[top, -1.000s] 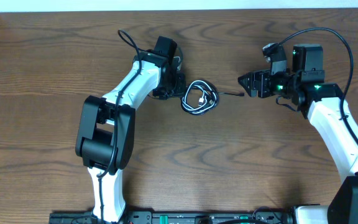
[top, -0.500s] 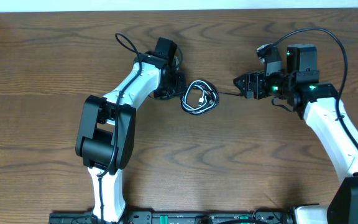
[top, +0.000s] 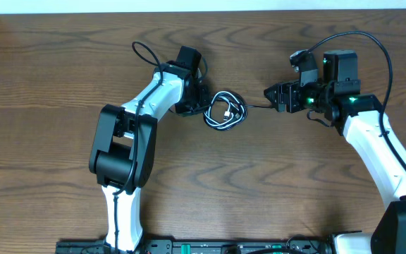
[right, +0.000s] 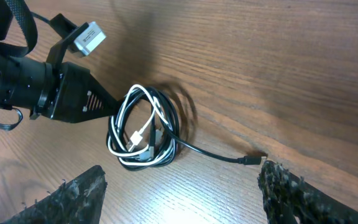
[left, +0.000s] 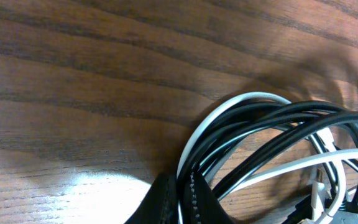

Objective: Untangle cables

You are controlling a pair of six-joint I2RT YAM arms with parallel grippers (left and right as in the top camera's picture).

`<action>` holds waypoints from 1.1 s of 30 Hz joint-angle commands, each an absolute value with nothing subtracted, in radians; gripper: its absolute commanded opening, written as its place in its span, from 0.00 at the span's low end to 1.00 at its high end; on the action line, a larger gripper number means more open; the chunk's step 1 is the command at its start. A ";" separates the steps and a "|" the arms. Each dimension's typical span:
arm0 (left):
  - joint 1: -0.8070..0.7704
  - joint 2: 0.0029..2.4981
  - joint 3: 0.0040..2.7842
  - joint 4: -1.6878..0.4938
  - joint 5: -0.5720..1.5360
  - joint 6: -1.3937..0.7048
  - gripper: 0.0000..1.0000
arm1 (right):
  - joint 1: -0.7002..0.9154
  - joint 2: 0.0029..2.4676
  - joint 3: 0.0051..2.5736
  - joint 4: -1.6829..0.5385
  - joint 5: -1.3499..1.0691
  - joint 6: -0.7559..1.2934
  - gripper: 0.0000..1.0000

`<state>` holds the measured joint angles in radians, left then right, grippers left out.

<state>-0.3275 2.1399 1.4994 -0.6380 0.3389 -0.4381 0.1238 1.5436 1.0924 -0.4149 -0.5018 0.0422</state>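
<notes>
The black and white cables lie wound in one coil (top: 225, 111) on the wooden table. My left gripper (top: 201, 107) is at the coil's left edge, shut on strands of it; the left wrist view shows its fingertips (left: 180, 200) pinching the cords (left: 272, 137). A loose black end with a small plug (top: 265, 106) runs right from the coil. My right gripper (top: 271, 96) is open, just right of that plug. In the right wrist view the coil (right: 143, 134) and the plug (right: 253, 160) lie between its wide-open fingers (right: 182, 193).
The wooden table (top: 210, 190) stretches all round. The left arm's body (top: 129, 141) reaches up from the front edge. The right arm (top: 379, 152) comes in from the lower right, with its thick black wire (top: 372, 42) looping above it.
My right gripper has moved left toward the plug end. The left gripper and the coil have barely shifted.
</notes>
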 commanded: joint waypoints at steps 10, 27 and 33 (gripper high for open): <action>-0.327 1.936 1.494 -0.630 0.332 -0.354 0.08 | 0.193 1.556 1.110 -0.376 -0.458 0.107 0.74; -0.327 1.758 1.494 -0.615 0.570 -0.352 0.07 | 0.242 1.577 1.110 -0.229 -0.448 0.284 0.71; -0.327 1.758 1.494 -0.591 0.647 -0.338 0.07 | 0.266 1.586 1.110 -0.203 -0.450 0.361 0.66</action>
